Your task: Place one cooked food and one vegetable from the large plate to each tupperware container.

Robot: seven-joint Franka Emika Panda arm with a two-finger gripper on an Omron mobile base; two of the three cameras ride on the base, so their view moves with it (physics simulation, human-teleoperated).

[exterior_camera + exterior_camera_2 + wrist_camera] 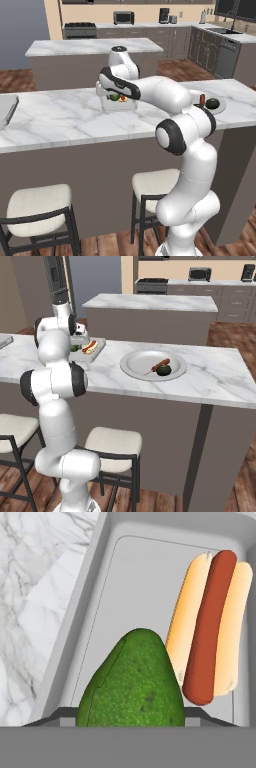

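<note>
from the hand view i am looking straight down into one tupperware container, a pale grey tray on the marble counter. a hot dog lies along one side of its floor, and a green avocado sits beside it, touching or nearly touching the bun. the avocado is right at the bottom of my view where the fingertips would be, so i cannot tell whether the gripper is pinching it or spread around it

in the left base view the gripper is over that same tray, with the green and red of the food just visible under the arm. in the right base view the tray sits beside the arm, the hot dog lying in it, the avocado partly hidden behind the arm

the large plate sits well apart along the counter, further right. on it i see a dark green round vegetable and a reddish skewered piece of food touching it. the left base view shows the same plate past the arm's elbow, with the green piece and the reddish piece on it
</note>
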